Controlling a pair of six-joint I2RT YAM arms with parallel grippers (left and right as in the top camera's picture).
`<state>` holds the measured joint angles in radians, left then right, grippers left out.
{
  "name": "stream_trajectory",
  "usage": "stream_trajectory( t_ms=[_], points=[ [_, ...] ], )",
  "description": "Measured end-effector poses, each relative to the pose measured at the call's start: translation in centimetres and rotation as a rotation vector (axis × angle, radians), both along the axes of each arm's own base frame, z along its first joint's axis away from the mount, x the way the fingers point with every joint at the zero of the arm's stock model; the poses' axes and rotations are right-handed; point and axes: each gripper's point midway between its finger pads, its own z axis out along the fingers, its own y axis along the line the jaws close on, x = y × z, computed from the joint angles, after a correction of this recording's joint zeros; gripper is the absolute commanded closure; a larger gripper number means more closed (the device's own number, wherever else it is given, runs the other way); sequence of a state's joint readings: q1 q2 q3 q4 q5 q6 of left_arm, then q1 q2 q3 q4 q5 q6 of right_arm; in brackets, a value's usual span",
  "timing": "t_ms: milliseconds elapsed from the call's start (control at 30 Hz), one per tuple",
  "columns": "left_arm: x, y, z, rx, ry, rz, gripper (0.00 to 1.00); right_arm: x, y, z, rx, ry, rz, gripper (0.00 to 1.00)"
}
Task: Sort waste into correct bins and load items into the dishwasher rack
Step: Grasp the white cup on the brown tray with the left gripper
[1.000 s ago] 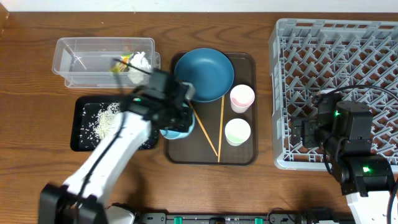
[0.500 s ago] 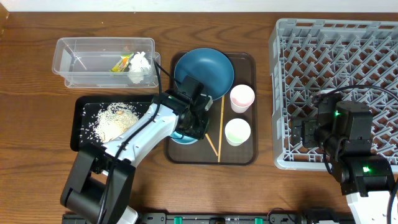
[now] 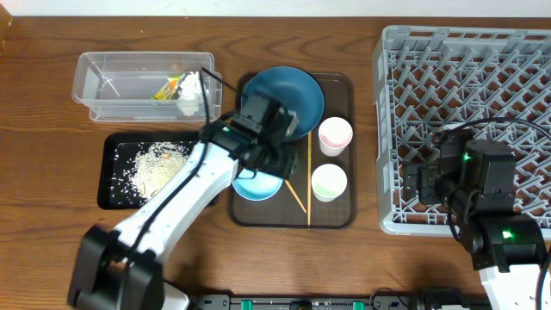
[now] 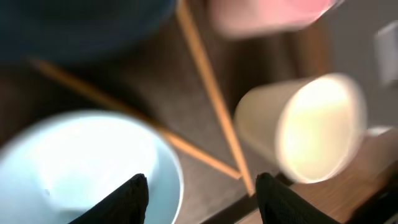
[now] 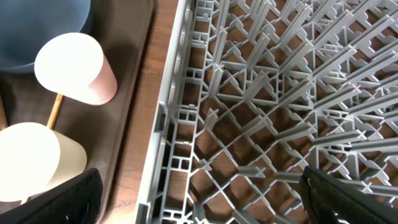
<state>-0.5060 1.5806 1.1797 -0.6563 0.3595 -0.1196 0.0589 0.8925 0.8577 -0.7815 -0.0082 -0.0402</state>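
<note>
The white bowl with pale blue inside sits upright at the front left of the brown serving tray. My left gripper hovers open just above the bowl's right rim, holding nothing. Two chopsticks lie in a V beside the bowl. A pinkish cup and a cream cup stand to their right. The dark blue dish sits behind. My right gripper hangs open over the left edge of the dishwasher rack.
The clear tub at the back left holds the snack wrapper and the tissue. The black tray in front of it carries the rice scraps. My left arm stretches across the black tray's right end.
My left gripper has opened and let go of the white bowl, which now rests on the brown tray, and has drawn back toward the blue dish. The right arm has not moved.
</note>
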Motion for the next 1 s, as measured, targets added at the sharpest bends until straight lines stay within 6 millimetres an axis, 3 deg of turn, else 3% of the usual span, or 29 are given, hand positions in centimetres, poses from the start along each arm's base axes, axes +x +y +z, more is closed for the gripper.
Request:
stream_trajectory(
  t_ms=[100, 267, 400, 567, 700, 733, 833, 1000],
  points=[
    [0.5, -0.5, 1.7, -0.029, -0.052, -0.006, 0.41, 0.0, 0.0, 0.0, 0.0, 0.0, 0.0, 0.01],
    [-0.9, -2.4, 1.2, -0.024, -0.04, -0.067, 0.41, 0.0, 0.0, 0.0, 0.0, 0.0, 0.0, 0.01],
    [-2.5, -4.6, 0.0, -0.012, -0.019, -0.138, 0.41, 0.0, 0.0, 0.0, 0.0, 0.0, 0.0, 0.01],
    [-3.7, -5.8, -2.7, 0.028, 0.041, -0.182, 0.43, 0.0, 0.0, 0.0, 0.0, 0.0, 0.0, 0.01],
    [-3.9, -5.7, -5.4, 0.069, 0.106, -0.178, 0.66, 0.0, 0.0, 0.0, 0.0, 0.0, 0.0, 0.01],
    [-4.0, -5.6, -6.0, 0.079, 0.118, -0.18, 0.76, 0.0, 0.0, 0.0, 0.0, 0.0, 0.0, 0.01],
    [-4.1, -5.6, -6.7, 0.09, 0.136, -0.176, 0.94, 0.0, 0.0, 0.0, 0.0, 0.001, 0.0, 0.01],
    [-4.0, -5.7, -6.6, 0.086, 0.127, -0.18, 0.94, 0.0, 0.0, 0.0, 0.0, 0.0, 0.0, 0.01]
  ],
)
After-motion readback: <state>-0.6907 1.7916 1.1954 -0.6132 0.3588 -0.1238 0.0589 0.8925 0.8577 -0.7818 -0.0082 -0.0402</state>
